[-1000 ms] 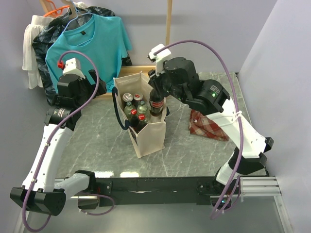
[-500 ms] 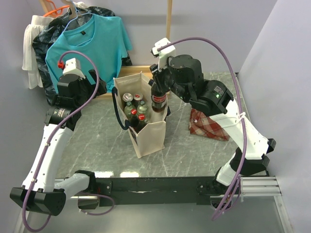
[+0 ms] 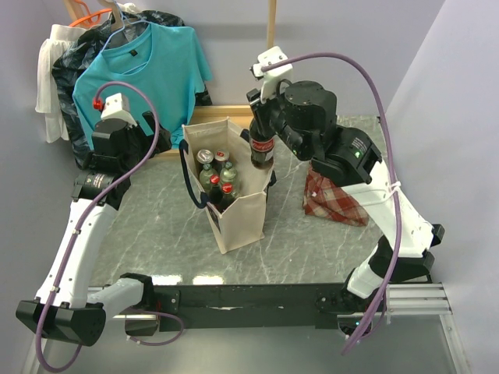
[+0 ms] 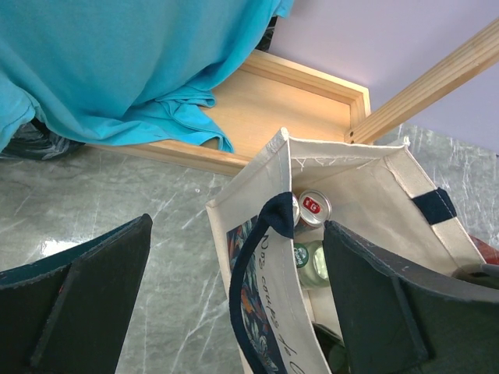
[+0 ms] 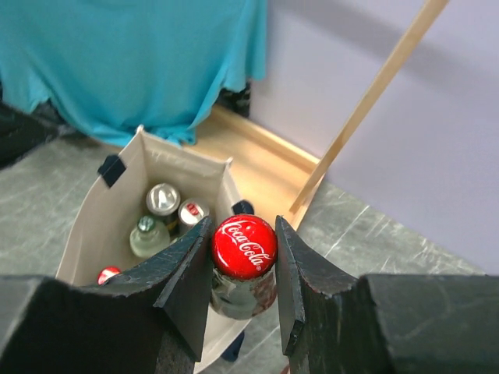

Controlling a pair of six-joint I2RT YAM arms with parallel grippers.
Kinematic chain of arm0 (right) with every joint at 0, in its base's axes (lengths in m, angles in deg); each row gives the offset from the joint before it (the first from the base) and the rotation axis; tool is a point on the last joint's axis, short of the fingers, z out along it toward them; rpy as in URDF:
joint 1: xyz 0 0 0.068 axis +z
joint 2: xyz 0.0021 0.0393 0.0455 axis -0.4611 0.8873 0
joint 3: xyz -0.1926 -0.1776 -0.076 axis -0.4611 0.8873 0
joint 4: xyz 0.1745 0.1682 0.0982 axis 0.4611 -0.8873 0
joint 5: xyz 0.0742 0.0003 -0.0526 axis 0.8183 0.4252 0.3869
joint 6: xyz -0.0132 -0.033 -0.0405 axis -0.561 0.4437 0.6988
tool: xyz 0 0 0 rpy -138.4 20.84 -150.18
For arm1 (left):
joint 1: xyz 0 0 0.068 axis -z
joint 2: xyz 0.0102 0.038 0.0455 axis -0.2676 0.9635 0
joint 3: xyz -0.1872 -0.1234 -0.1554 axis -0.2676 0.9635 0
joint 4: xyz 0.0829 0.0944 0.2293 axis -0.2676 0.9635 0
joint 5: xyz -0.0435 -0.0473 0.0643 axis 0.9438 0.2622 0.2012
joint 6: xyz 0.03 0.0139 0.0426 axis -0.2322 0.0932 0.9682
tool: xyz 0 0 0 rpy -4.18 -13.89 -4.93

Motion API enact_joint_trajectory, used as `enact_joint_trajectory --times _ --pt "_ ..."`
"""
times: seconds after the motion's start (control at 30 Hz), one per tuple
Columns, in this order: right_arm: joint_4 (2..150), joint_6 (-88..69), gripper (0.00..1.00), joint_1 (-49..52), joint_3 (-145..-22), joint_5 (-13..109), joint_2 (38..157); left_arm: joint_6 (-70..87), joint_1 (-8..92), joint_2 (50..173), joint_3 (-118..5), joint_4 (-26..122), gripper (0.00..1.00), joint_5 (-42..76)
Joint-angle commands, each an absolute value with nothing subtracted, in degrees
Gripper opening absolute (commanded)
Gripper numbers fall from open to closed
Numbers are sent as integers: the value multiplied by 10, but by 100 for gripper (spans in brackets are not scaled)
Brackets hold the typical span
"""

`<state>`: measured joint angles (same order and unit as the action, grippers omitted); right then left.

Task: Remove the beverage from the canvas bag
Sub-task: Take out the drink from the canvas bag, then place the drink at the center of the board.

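Note:
The cream canvas bag (image 3: 234, 214) with navy handles stands mid-table and holds several bottles and cans (image 3: 214, 173). My right gripper (image 3: 261, 140) is shut on the neck of a dark cola bottle (image 3: 261, 152) with a red cap (image 5: 245, 246), held above the bag's right rim. In the right wrist view the bag (image 5: 109, 218) lies below the bottle. My left gripper (image 4: 234, 312) is open, its jaws in the air to the left of the bag, touching nothing.
A red-and-white plaid cloth bag (image 3: 335, 199) lies on the table to the right of the canvas bag. A teal shirt (image 3: 144, 74) hangs at the back left over a wooden frame (image 4: 296, 109). Walls close in the back and the right side.
My right gripper has lifted the cola bottle up and a little to the right, out of the bag's mouth. The left arm has not moved.

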<state>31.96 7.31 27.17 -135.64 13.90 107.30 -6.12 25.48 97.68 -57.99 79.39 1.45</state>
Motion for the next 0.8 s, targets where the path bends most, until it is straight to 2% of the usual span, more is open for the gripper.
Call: enact_joint_trajectory --times 0.0,0.77 --pt "476 125 0 267 -1412 72 1041 -57 255 973 -594 776 96 25" --pt "455 36 0 100 -1382 184 1033 -59 255 977 -594 775 96 23"
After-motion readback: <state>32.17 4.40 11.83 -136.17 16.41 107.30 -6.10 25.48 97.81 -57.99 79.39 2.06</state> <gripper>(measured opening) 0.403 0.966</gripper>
